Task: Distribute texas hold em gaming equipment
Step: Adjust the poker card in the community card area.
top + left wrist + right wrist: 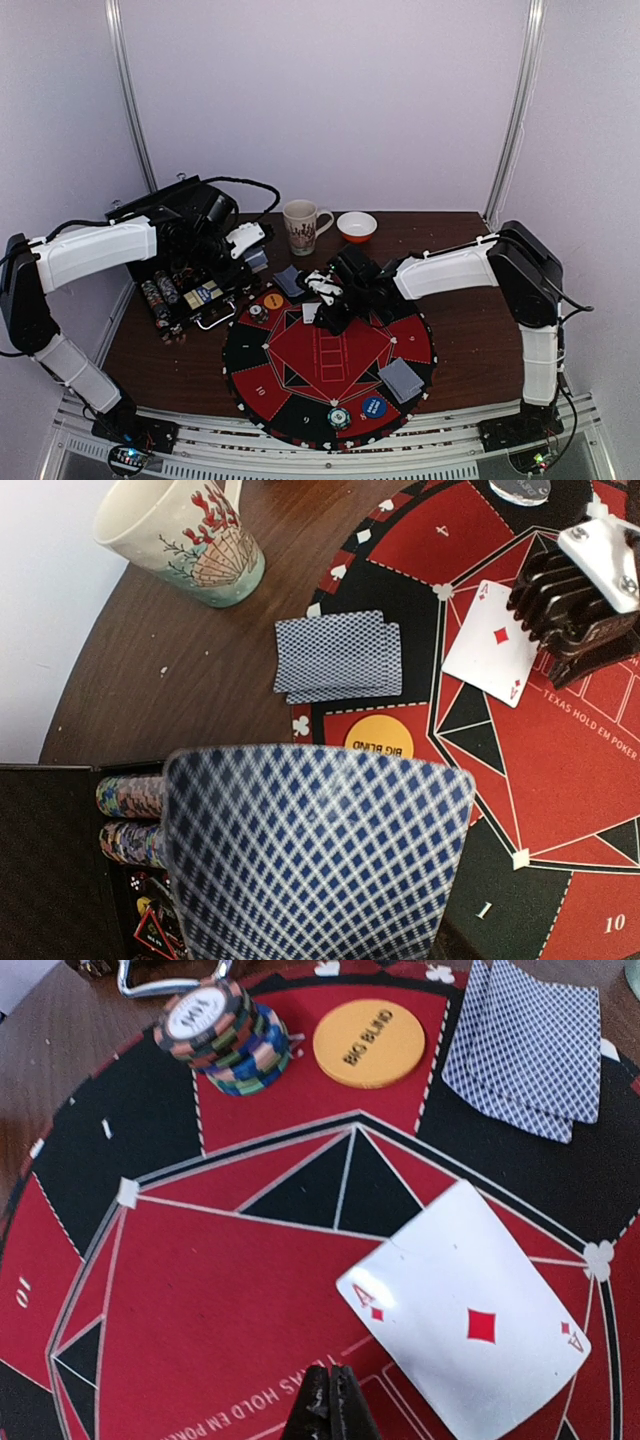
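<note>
Blue-backed card (315, 855) in left gripper (252, 250), ace (470, 1325) face-up on mat (230, 1290)

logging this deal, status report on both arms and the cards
left gripper shut on blue-backed cards. right gripper shut, empty, over mat beside face-up ace of diamonds. nothing in the way.

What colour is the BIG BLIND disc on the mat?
The BIG BLIND disc is orange-yellow with dark lettering; best in right wrist view.

Blue-backed card (315, 855) hides fingers of left tool (252, 250); card's bottom cut by frame edge.
</note>
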Controlling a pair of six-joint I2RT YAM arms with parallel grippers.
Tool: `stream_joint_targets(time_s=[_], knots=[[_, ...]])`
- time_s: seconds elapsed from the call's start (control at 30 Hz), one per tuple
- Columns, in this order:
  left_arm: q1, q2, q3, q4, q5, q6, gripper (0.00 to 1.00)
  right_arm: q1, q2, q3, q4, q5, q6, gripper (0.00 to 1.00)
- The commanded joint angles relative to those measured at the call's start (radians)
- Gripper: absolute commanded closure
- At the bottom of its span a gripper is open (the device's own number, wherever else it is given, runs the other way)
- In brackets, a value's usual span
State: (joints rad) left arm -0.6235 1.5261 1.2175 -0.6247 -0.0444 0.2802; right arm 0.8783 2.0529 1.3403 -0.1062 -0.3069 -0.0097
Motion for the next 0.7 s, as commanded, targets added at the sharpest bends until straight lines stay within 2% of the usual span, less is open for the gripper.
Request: stream_joint_targets(time_s=[0.0, 0.27, 0.67], knots=[[0.016, 0.009, 0.03, 0.031, 0.0, -0.016, 0.55, -0.001, 0.02, 0.036, 0.134, -0.078, 0.105, 1.0], [0.023, 0.008, 0.029, 0.031, -0.003, -0.025, 0.55, -0.002, 0.127, 0.103, 0.225, -0.065, 0.243, 1.0], [0.024, 0.006, 0.028, 0.029, -0.003, -0.025, 0.55, -0.02, 0.152, 0.108, 0.176, 0.053, 0.254, 1.0]])
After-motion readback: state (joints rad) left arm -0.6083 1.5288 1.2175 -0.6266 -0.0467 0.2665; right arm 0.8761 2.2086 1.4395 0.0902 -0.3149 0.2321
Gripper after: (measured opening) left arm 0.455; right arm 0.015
